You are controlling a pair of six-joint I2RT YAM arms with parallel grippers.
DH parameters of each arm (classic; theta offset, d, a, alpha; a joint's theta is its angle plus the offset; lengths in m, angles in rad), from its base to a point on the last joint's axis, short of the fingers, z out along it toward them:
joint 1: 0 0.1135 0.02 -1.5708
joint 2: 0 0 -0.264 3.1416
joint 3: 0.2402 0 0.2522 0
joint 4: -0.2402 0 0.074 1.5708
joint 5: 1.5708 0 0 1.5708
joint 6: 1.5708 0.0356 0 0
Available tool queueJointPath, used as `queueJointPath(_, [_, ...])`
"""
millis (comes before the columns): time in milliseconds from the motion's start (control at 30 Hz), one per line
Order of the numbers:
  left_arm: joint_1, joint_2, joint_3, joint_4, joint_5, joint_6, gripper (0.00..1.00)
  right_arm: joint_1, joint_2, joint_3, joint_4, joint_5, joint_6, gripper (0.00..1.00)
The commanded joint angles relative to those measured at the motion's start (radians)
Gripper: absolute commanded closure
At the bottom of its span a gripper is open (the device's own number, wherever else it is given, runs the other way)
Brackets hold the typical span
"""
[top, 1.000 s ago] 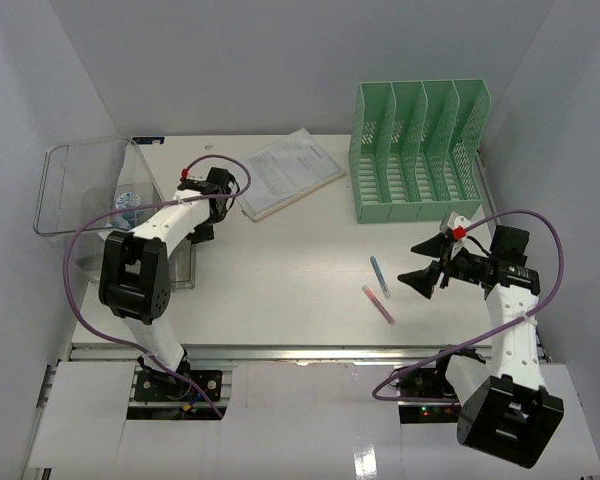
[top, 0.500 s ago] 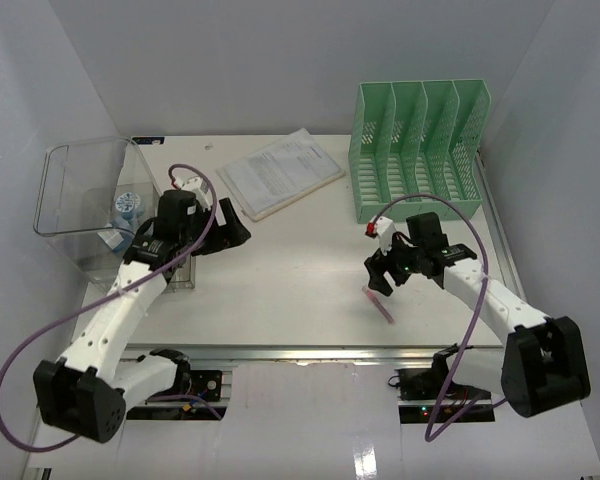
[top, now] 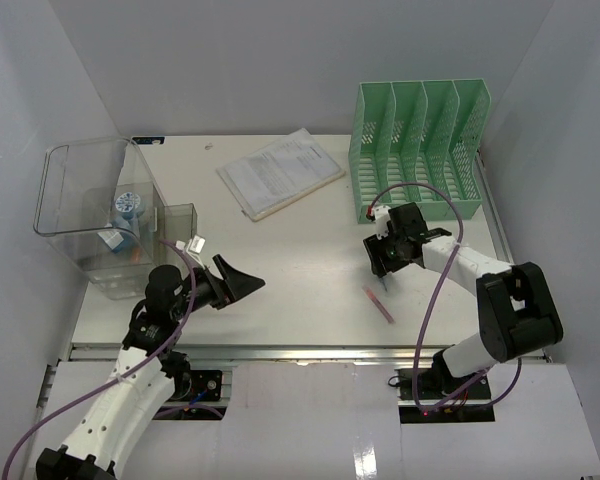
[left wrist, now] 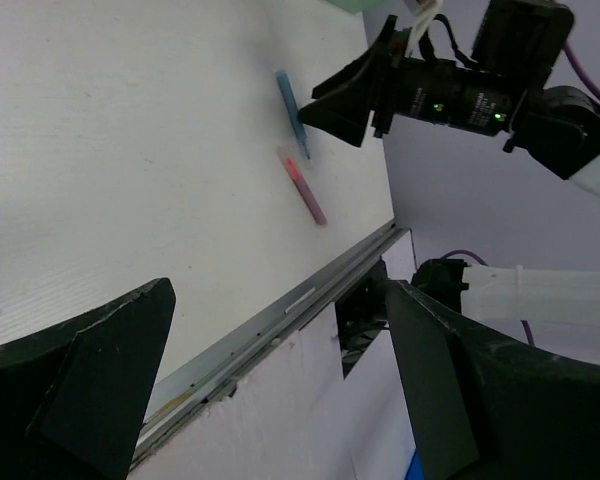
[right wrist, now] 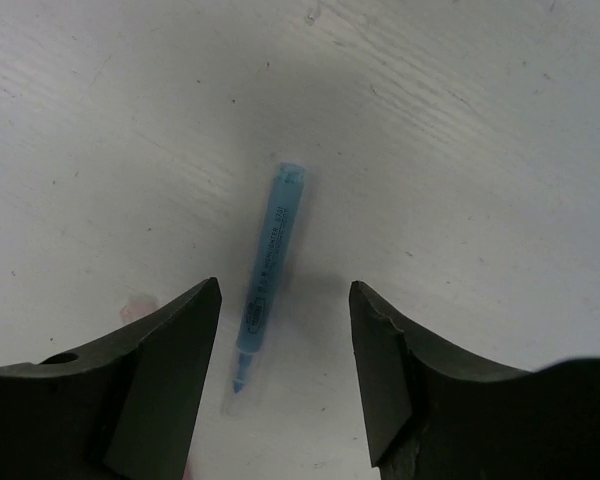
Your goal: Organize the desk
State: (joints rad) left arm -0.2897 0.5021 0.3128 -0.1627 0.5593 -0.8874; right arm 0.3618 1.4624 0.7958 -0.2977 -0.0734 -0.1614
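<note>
The white desk (top: 300, 262) fills the middle of my overhead view. Lower left, my left gripper (top: 242, 284) hangs with jaws wide apart. Right of centre, my right gripper (top: 382, 263) has its jaws apart astride a blue pen (right wrist: 268, 250), whose print is too small to read. The papers (top: 280, 172) at upper centre are also illegible.

Two pens (left wrist: 290, 100) (left wrist: 302, 183) — one rack (top: 420, 150), one bin (top: 75, 195)

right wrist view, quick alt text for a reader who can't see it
A blue pen lies flat on the white desk, between the right gripper's two dark jaws, which stand open on either side and do not touch it.
</note>
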Motion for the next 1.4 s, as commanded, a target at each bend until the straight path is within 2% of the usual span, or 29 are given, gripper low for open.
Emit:
queueJointPath(0, [0.000, -0.023, -0.020, 0.150, 0.088, -0.083, 0.04, 0.005, 0.070, 0.078, 0.030, 0.016, 0.052, 0.43])
queueJointPath(100, [-0.004, -0.024, -0.038, 0.173, 0.098, -0.105, 0.05, 0.005, 0.100, 0.088, 0.033, 0.039, 0.052, 0.51])
queueJointPath(233, [-0.030, -0.007, -0.098, 0.304, 0.096, -0.173, 0.07, 0.005, 0.132, 0.083, 0.035, 0.051, 0.043, 0.64])
queueJointPath(333, [-0.100, 0.048, -0.129, 0.407, 0.049, -0.199, 0.09, 0.005, 0.138, 0.074, 0.042, 0.051, 0.040, 0.69])
queueJointPath(467, [-0.289, 0.214, -0.119, 0.560, -0.106, -0.199, 0.09, 0.002, 0.139, 0.075, 0.040, 0.029, 0.040, 0.79])
queueJointPath(633, [-0.458, 0.544, -0.018, 0.795, -0.193, -0.154, 0.11, -0.025, 0.115, 0.099, 0.039, 0.005, 0.041, 0.91])
queueJointPath(733, [-0.508, 0.782, 0.115, 0.853, -0.205, -0.118, 0.12, -0.072, 0.071, 0.133, 0.029, -0.086, 0.043, 0.92])
queueJointPath(933, [-0.569, 1.100, 0.333, 1.073, -0.195, -0.102, 0.25, -0.221, -0.047, 0.200, -0.002, -0.526, 0.142, 0.92])
queueJointPath(1067, [-0.592, 1.254, 0.440, 1.167, -0.199, -0.130, 0.28, -0.247, -0.114, 0.179, 0.007, -0.721, 0.213, 0.92])
queueJointPath(1267, [-0.621, 1.389, 0.586, 1.209, -0.201, -0.137, 0.29, -0.249, -0.215, 0.106, 0.111, -0.805, 0.318, 0.92])
queueJointPath(1367, [-0.632, 1.409, 0.656, 1.161, -0.208, -0.109, 0.29, -0.250, -0.244, 0.094, 0.120, -0.829, 0.346, 0.92])
